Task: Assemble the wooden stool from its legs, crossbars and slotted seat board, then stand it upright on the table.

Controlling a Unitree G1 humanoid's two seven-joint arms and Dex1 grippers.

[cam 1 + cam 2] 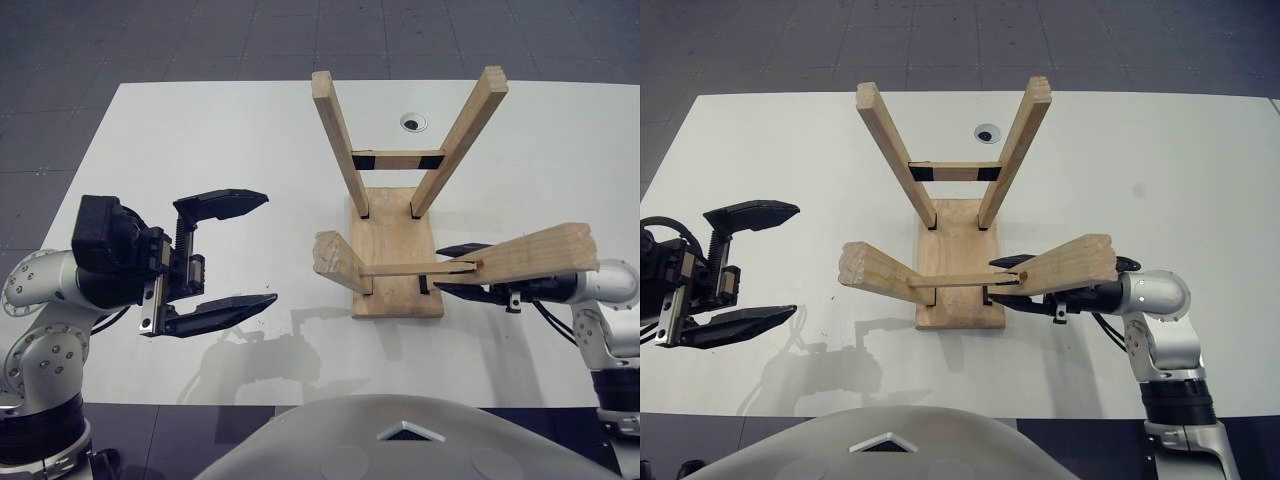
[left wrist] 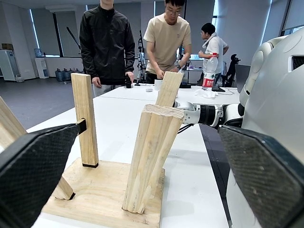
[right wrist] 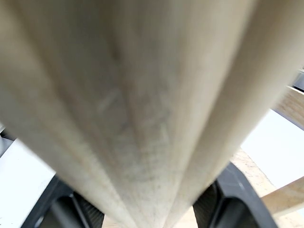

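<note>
The slotted seat board [image 1: 392,262] lies flat on the white table. Two far legs [image 1: 340,140] stand in its far slots, leaning apart, joined by a crossbar [image 1: 398,159] with black ends. The near pair, also joined by a crossbar [image 1: 412,267], leans toward me over the board's near end. My right gripper [image 1: 462,271] is shut on the near right leg [image 1: 535,253], close to its lower end; the right wrist view has that leg [image 3: 142,104] between dark fingers [image 3: 228,199]. The near left leg [image 1: 338,262] rests on the board. My left gripper [image 1: 268,249] hovers open left of the board, holding nothing.
A round cable hole [image 1: 413,122] lies in the table behind the stool. Bare tabletop [image 1: 200,150] stretches left and right of the board. The table's near edge runs just below both arms. In the left wrist view my right arm [image 2: 204,114] is beyond the near leg [image 2: 152,156].
</note>
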